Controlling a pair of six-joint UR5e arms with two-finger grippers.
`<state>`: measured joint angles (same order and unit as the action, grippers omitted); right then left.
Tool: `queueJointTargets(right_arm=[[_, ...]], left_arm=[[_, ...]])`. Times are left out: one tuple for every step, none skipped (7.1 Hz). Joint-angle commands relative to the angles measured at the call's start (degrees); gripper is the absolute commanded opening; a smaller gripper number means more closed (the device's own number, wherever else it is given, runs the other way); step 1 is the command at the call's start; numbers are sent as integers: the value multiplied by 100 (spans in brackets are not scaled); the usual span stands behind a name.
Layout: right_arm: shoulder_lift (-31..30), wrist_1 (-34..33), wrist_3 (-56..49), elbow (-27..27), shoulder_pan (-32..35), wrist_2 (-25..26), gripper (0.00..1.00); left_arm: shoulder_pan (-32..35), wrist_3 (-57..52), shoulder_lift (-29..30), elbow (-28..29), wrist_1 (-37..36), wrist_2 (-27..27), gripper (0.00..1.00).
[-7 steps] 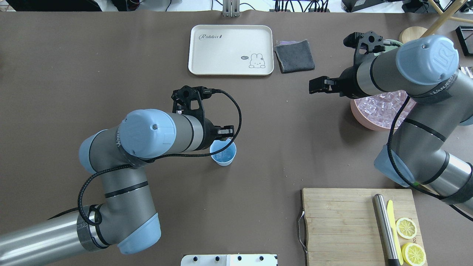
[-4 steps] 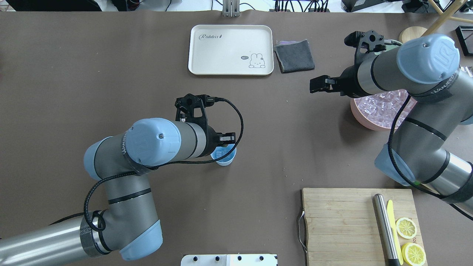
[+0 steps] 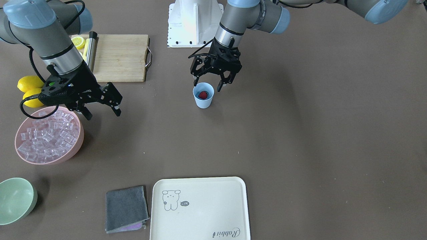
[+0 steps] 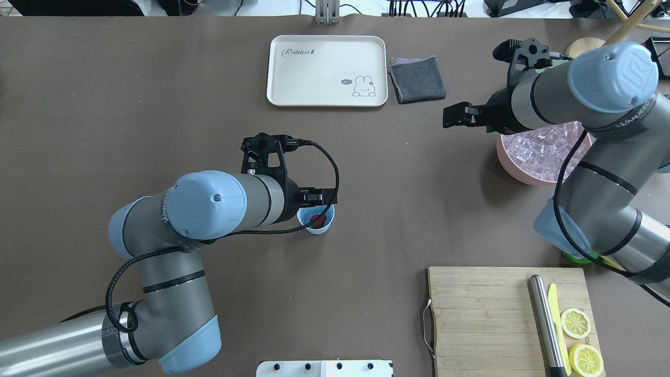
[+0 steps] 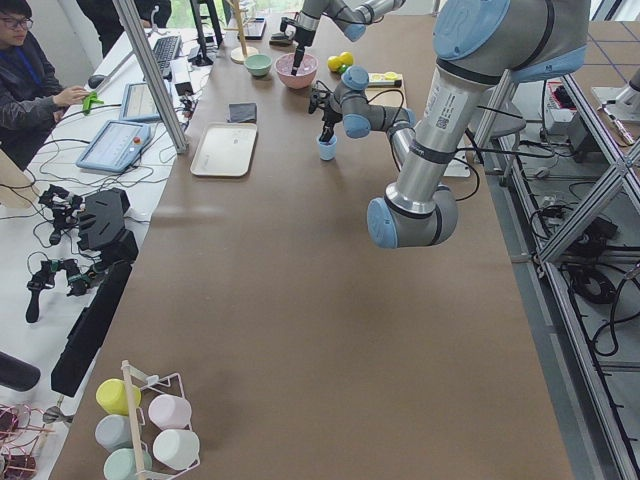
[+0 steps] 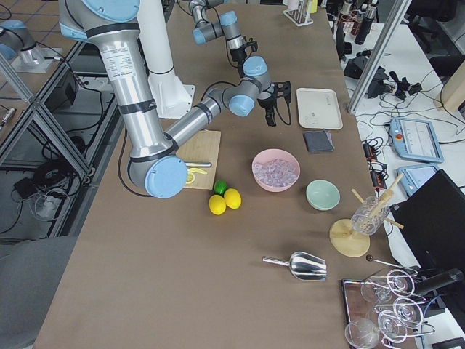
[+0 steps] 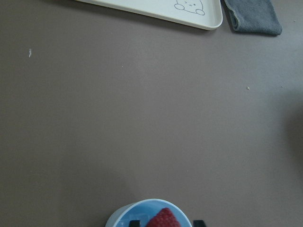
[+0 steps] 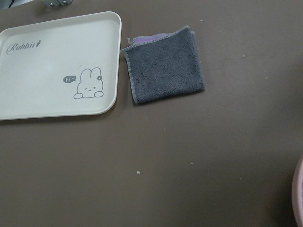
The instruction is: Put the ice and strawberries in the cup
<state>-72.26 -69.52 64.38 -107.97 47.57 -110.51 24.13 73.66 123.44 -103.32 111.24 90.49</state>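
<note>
- The pink bowl (image 3: 75, 148), smooth and round, sits right of the tabletop's middle, heaped with ice (image 3: 46, 136) in small glassy cubes.
- The right gripper (image 3: 102, 112) hangs spread and empty just beside the bowl's rim, on the side towards the table's middle. It is by far the nearer arm for fetching ice.
- The left gripper (image 3: 207, 87), jaws apart and holding nothing, hovers straight above the cup (image 3: 203, 101).
- The cup, tapered pale-blue plastic, stands upright around the tabletop's middle.
- The strawberry (image 3: 202, 95), red and pitted, lies inside it.
</note>
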Motion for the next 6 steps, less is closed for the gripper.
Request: queueJointTargets(right_arm=[[-60,-18,-396,65,435,-661,100],[-173,-18,-696,153,655,-873,100],[-314,-18,-977,258,839,-1032,100],[-576,-18,-1137,268,989,-1042,100],[-840,-18,-1643,338,1321,-1156,100],[-1173,-1,-2440,591,1821,-1566,100]], left_arm=[[763,-692,-40,-65,-155,74,98],[1247,-2427,-344,152,-34,275,98],[1844,-3497,-408,477,298,294,98],[2006,-3499,-452,576,423,286,98],[2121,-3551,-496,881,416,242,98],[2583,-3569,-636,1102,311,346,98]])
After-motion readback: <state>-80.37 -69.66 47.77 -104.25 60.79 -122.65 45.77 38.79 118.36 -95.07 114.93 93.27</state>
